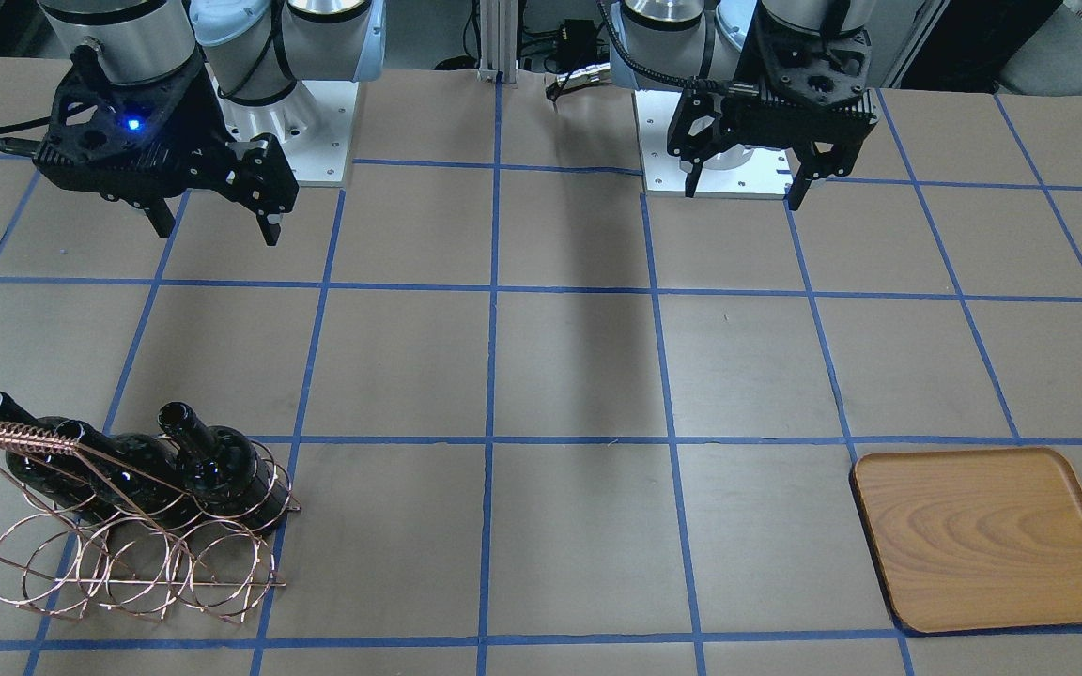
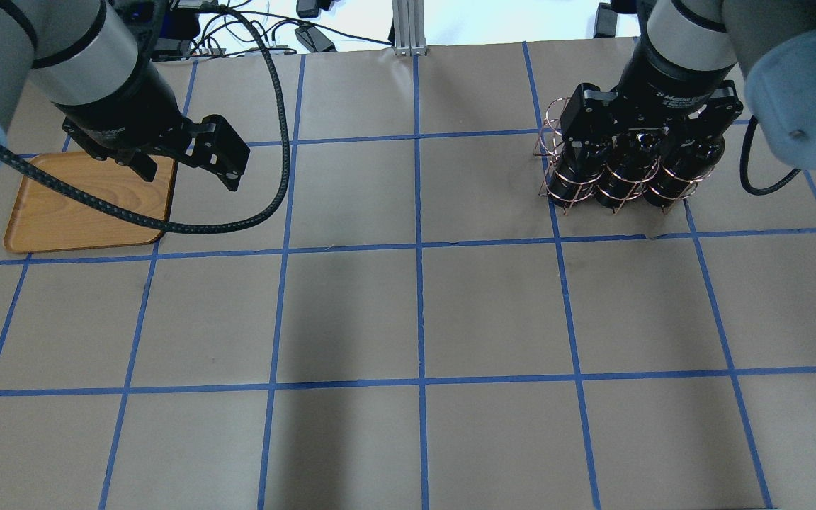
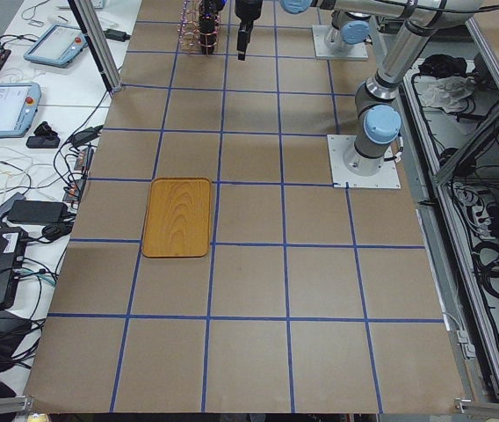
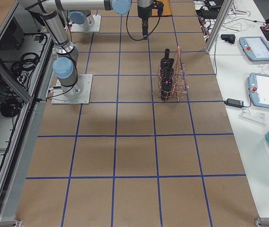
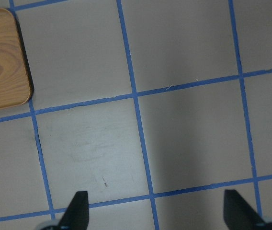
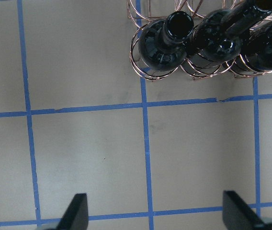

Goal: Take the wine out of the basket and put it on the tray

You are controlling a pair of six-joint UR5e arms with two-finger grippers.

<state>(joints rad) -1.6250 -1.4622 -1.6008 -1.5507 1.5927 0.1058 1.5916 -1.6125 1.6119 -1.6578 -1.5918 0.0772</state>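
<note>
Right claw point(image 6: 157, 212) short of wine point(image 6: 166, 44)

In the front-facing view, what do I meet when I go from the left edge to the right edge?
Basket with three wine bottles → left hand → tray. The right hand overlaps the basket's span, so I leave it out.

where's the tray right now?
The tray lies flat and empty on the robot's left side: upper left in the overhead view, lower right in the front-facing view. The basket stands at the opposite, right side.
</note>
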